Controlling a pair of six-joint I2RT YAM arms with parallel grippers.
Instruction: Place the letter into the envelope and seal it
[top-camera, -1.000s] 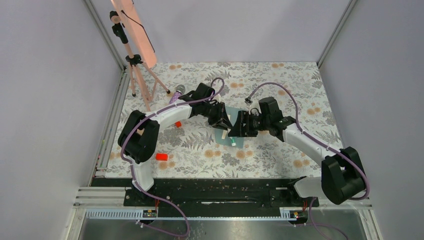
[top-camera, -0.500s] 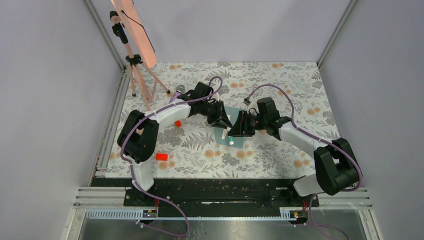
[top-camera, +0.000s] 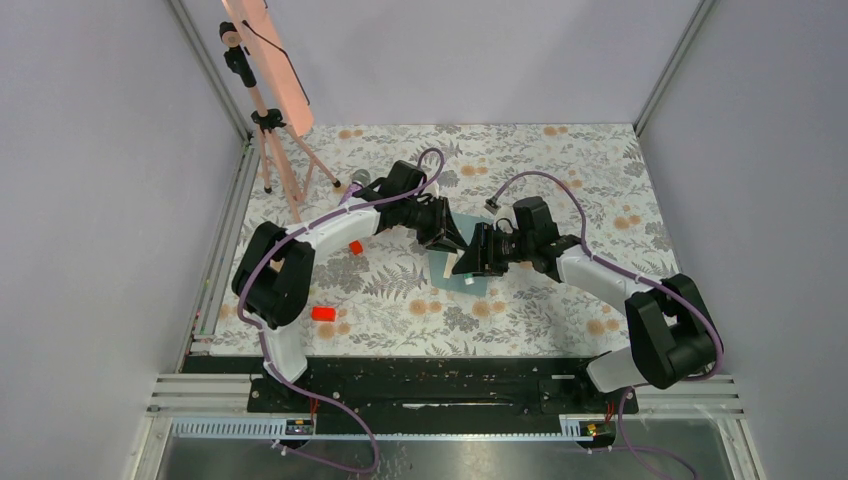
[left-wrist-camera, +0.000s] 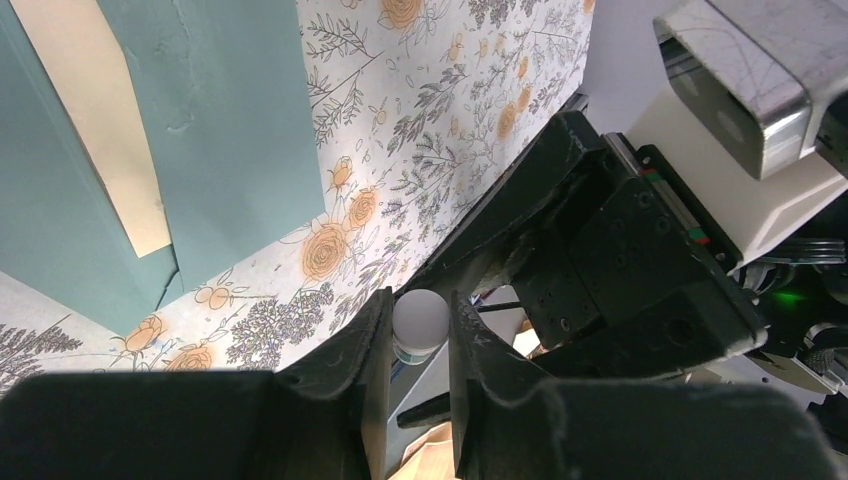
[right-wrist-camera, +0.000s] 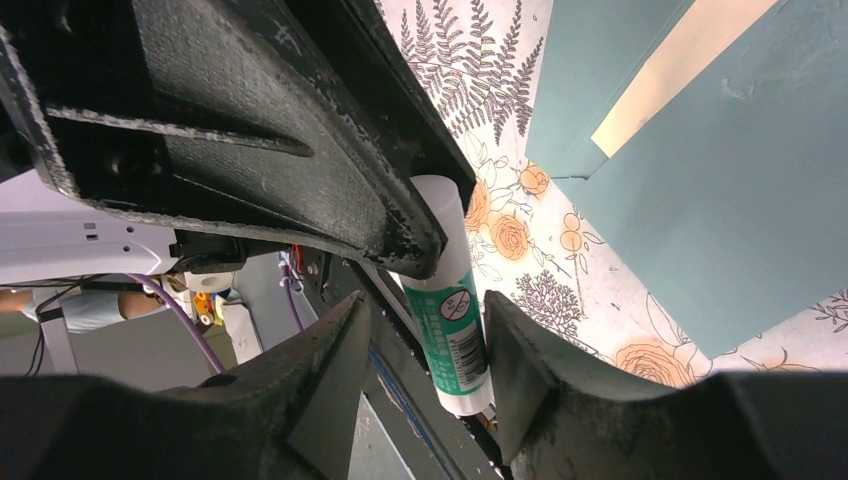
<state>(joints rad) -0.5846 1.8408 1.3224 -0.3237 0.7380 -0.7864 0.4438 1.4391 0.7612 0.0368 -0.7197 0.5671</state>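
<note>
The teal envelope lies flat on the floral table, and a strip of the tan letter shows between its panels. In the right wrist view the envelope and the letter are at the upper right. Above them my left gripper is shut on the white cap end of a glue stick. My right gripper is open around the green body of the glue stick, with a gap on one side. In the top view the left gripper and the right gripper meet over the envelope.
Two small red blocks lie on the left of the table. A tripod with a salmon-pink panel stands at the back left corner. Grey walls and metal rails enclose the table.
My right arm has drawn in toward the left gripper, and its jaws narrowed around the glue stick. The left gripper keeps its hold.
</note>
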